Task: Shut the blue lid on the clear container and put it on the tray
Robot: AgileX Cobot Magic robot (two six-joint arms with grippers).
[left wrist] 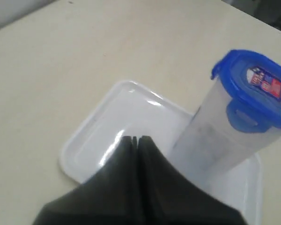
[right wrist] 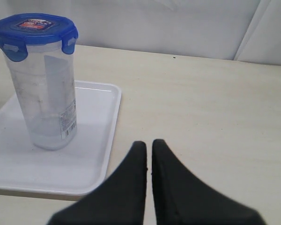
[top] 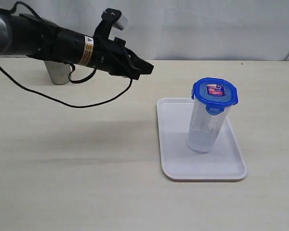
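White tray (top: 176, 144), clear container (top: 202, 130), blue lid (top: 200, 91), sticker (top: 214, 89) unreadable

A shiny grey metal cup (top: 59, 74) stands at the upper left on the pale beige tabletop (top: 86, 159), before a white cloth backdrop (top: 207, 24).
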